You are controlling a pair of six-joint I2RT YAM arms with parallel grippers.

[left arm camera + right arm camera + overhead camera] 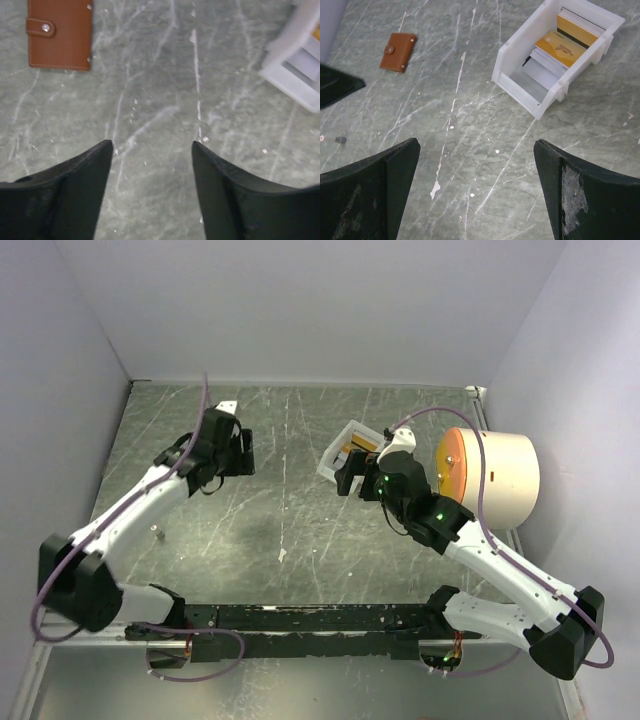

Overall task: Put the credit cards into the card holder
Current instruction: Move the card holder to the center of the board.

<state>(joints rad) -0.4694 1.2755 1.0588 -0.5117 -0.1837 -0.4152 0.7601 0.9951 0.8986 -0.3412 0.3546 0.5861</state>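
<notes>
Left gripper (152, 145) and right gripper (477, 142) are released, empty. Cards (565, 42) lie stacked in the tray (519, 44), so a pinch may lift two. The wallet (397, 52), toward the far-left corner, is closed.

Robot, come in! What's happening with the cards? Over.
Both jaws open, empty. Cards lying in white tray. Holder lies apart, snapped shut; needs opening first.

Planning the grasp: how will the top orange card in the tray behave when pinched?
Card looks thin and flat, so it is probably light and slightly bendy. It lies overlapping a stack of others, so it may slide or drag a neighbour along. Tray walls stand close, likely cramping access; the tray itself might shift if bumped.
</notes>
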